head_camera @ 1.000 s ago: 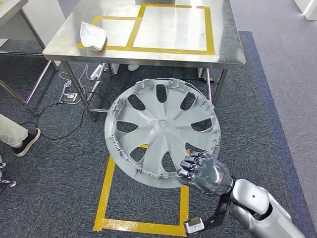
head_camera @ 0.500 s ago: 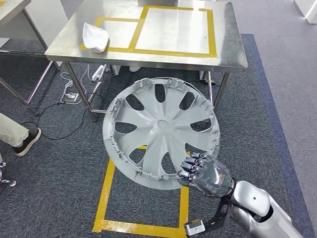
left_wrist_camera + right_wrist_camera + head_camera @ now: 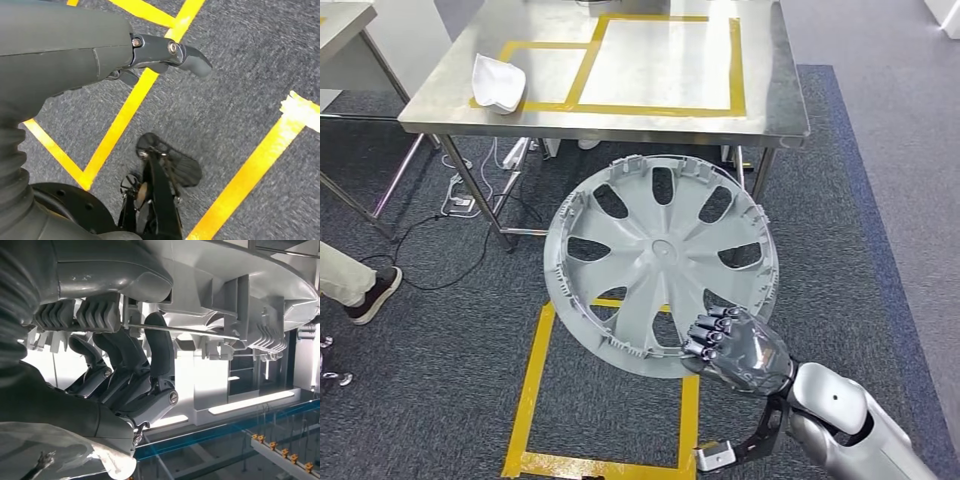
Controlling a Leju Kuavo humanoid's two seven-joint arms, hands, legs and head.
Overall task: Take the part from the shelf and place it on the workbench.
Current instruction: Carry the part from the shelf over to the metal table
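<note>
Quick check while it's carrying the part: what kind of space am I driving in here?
Likely a workshop or robot test area: a steel workbench marked with yellow tape, taped squares on grey carpet, and a grey wheel cover in the right hand.

Setting: workshop or robot test lab. Evidence: stainless steel workbench point(image 3: 788, 100) with yellow tape zones point(image 3: 661, 108), taped floor square point(image 3: 527, 385) on grey carpet point(image 3: 433, 380), loose power cables point(image 3: 467, 195).

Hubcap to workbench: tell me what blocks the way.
Nothing visible blocks it. The right hand holds the hubcap by its near rim, in front of the workbench. The large taped rectangle is bare; a white cloth lies off at its far left.
</note>
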